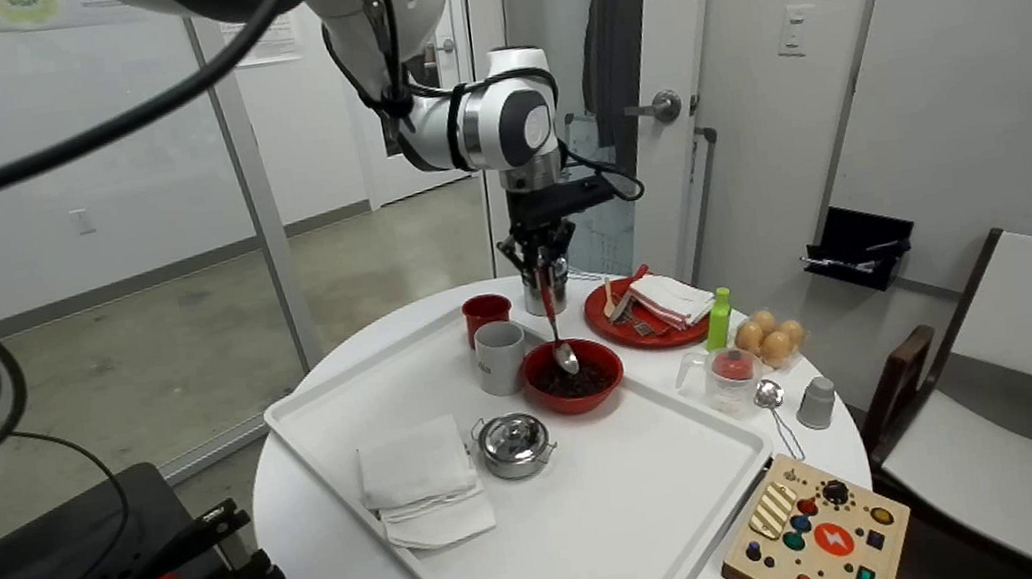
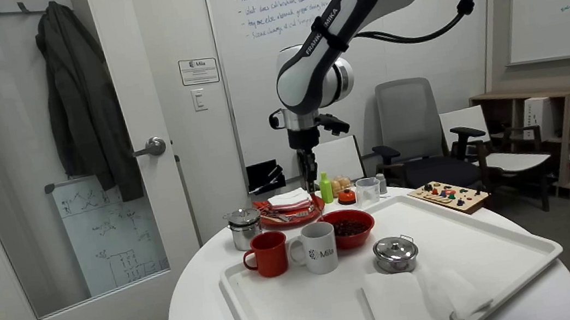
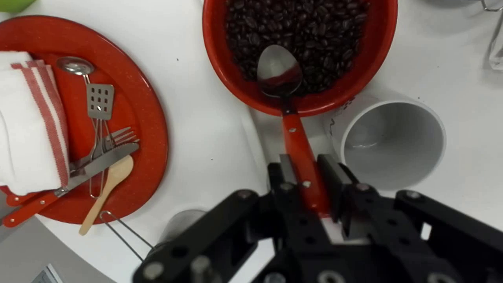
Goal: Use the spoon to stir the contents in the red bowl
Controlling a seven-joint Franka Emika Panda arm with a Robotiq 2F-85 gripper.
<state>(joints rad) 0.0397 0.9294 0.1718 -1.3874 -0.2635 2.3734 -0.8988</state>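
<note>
In the wrist view my gripper (image 3: 305, 167) is shut on the red handle of the spoon (image 3: 297, 135). The metal head of the spoon points down over the near side of the red bowl (image 3: 215, 51), above the contents (image 3: 326, 43), which look like dark beans. Whether the head touches the beans I cannot tell. An exterior view shows the gripper (image 1: 544, 270) above and behind the red bowl (image 1: 582, 402), with the spoon (image 1: 566, 357) slanting down from it into the bowl. In an exterior view the red bowl (image 2: 356, 240) is partly hidden behind a mug.
A white mug (image 3: 393, 145) stands close beside the bowl, with a red mug (image 2: 270, 254) near it. A lidded steel pot (image 1: 515, 446) and folded napkins (image 1: 421, 474) lie on the white tray (image 1: 592, 541). A red plate (image 3: 151, 129) holds utensils and a towel.
</note>
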